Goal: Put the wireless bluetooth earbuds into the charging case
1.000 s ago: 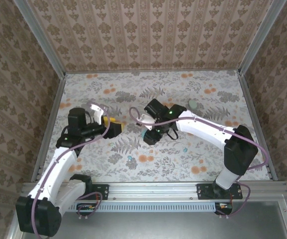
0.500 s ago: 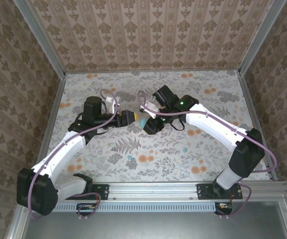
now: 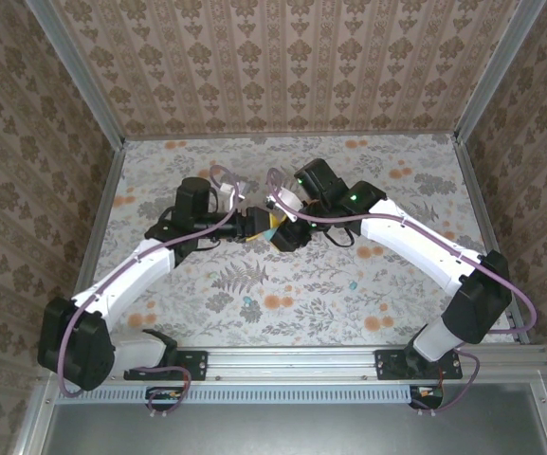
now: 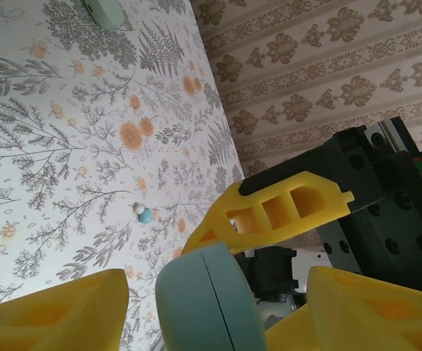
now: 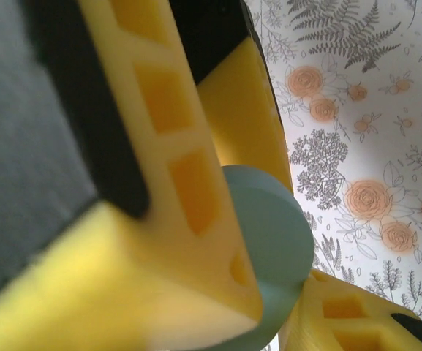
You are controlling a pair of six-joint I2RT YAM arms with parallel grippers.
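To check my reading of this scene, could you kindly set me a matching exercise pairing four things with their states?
1 charging case
2 earbud
3 left fingers
4 right fingers

A lying on the table
B clamped on the case
C closed, light blue
D spread, flanking the case

Pairs: 1-C, 2-A, 3-D, 4-B
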